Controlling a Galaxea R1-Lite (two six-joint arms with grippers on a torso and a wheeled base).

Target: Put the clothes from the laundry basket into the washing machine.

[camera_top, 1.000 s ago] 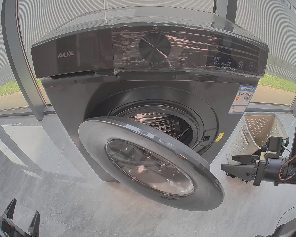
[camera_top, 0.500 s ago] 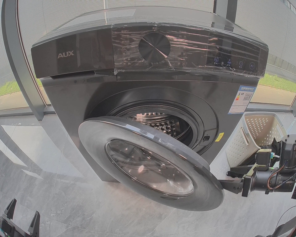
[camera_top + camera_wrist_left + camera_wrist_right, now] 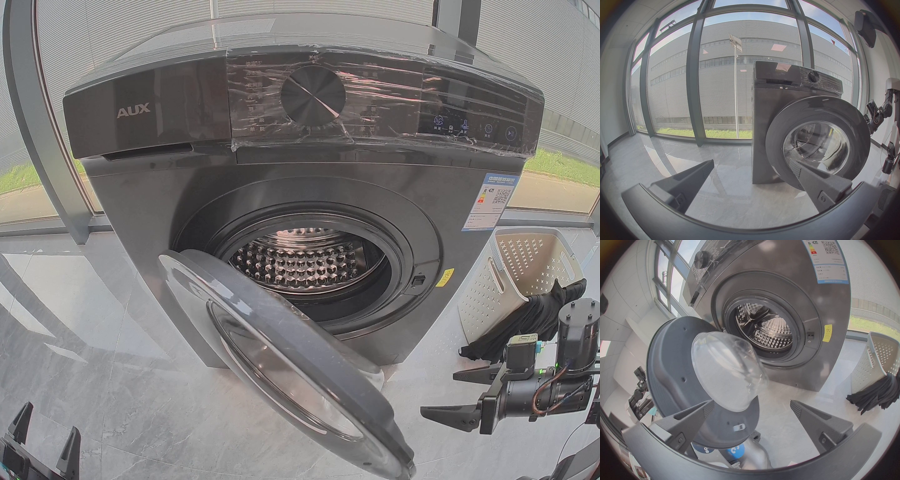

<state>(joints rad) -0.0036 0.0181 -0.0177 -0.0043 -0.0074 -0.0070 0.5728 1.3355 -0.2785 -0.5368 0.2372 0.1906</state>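
One change dominates at the washing machine (image 3: 300, 156): shows its door (image 3: 294, 369) swung much farther out and down than half a second back, baring the whole mouth of the drum (image 3: 300, 259). Means a free path for loading, but likely counts the opening step as not yet done. Finds the laundry basket (image 3: 531, 250) on the floor just right of the machine, tilted, with the black clothes (image 3: 531, 319) draped over its front rim and none yet in the drum. Puts the right tool (image 3: 440, 395) lower and farther back from the door than before, fingers spread wide, holding nothing, near the clothes. Leaves the left tool (image 3: 50, 420) low at the left, equally wide and empty. Probably calls next for a reach to the door's inner side to push it wider.
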